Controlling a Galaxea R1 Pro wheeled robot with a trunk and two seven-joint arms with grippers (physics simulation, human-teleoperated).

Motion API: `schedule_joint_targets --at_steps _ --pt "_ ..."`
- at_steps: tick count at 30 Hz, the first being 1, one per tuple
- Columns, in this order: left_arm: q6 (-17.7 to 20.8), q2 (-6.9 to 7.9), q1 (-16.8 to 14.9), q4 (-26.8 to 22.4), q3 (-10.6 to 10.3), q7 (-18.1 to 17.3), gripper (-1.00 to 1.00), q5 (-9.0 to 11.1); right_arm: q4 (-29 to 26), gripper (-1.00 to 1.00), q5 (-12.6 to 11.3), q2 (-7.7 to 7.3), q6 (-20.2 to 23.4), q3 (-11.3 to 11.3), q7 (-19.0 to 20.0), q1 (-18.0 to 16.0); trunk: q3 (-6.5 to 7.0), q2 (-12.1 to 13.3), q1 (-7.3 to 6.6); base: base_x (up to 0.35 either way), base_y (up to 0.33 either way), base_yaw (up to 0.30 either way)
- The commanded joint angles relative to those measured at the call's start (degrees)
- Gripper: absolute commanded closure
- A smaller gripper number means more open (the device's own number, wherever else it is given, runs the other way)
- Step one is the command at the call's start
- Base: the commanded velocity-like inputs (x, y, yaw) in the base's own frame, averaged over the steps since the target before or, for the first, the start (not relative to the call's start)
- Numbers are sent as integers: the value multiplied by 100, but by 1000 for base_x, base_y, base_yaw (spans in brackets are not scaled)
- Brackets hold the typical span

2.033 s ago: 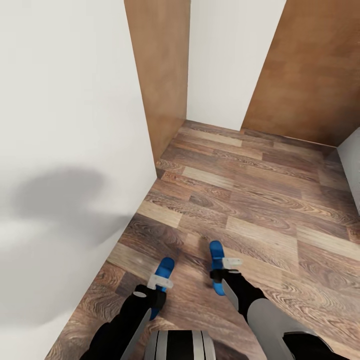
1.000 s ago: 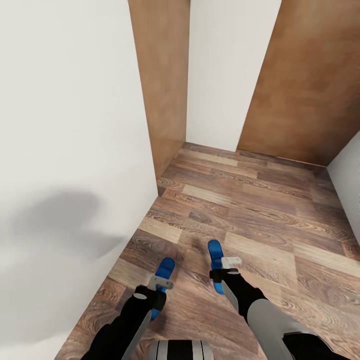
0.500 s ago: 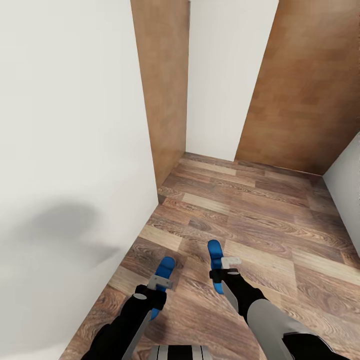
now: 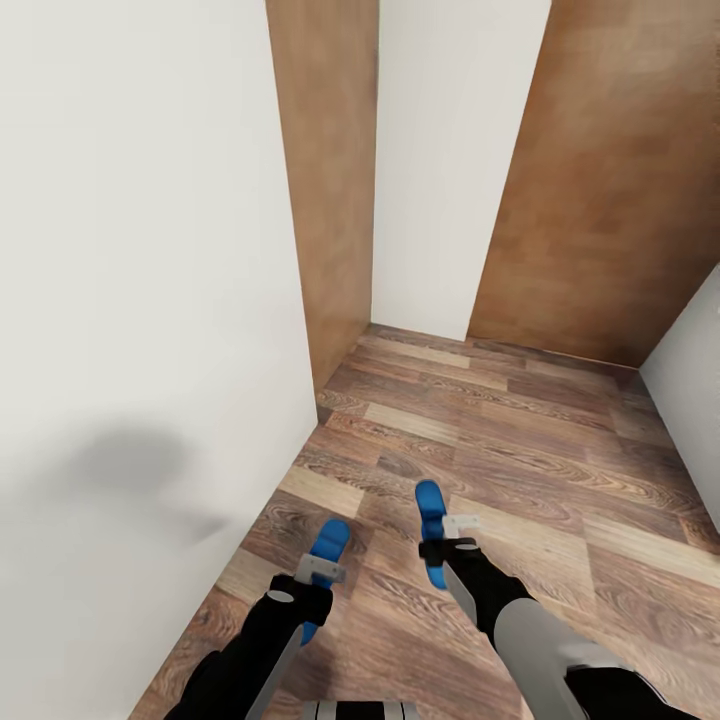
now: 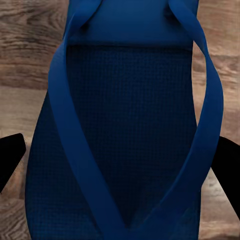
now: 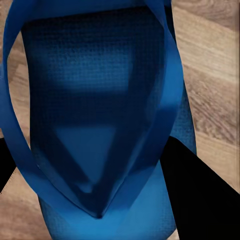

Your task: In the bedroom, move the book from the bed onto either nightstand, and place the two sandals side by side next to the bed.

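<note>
1. Clearly, in the head view the robot stands in a narrow passage: a white wall (image 4: pixel 150 300) close on its left, wood-plank floor (image 4: pixel 520 420) ahead, brown wooden panels (image 4: pixel 600 180) and a white strip of wall beyond. The left gripper (image 4: pixel 318 572) carries one blue sandal (image 4: pixel 326 548) above the floor near the white wall's foot, toe pointing forward. The right gripper (image 4: pixel 448 535) carries the other sandal (image 4: pixel 431 530), just beside the first but apart from it, a little further forward. Both sandals are off the floor, judging by their shadows.

2. In the left wrist view, the left sandal (image 5: pixel 125 130) lies along the fingers, its V-strap running to the toe post; a dark fingertip (image 5: pixel 10 157) sits at each long edge. The jaws are clamped across the sole's width.

3. In the right wrist view, the right sandal (image 6: pixel 100 115) likewise sits between the dark fingers (image 6: pixel 200 190), which are closed on its edges, with floor planks behind.

4. Handling, as I judge it: these look light, thin and foam-like, so somewhat flexible and easy to squash or let twist. A hold across the sole's middle, as here, seems sound; the straps would be floppier. Setting them down flat and parallel will need gentle release.
</note>
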Motion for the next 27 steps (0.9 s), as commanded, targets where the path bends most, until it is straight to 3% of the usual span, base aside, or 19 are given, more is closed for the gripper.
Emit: schedule_joint_targets --at_steps 1,27 --pt "22 3 -3 -5 -12 50 100 53 -9 100 1 -1 42 11 -25 0 18 0 -3 0 0 0" --pt "-113 3 -3 21 -16 42 100 34 12 100 1 14 -177 19 -17 17 594 35 -70 0 0 0"
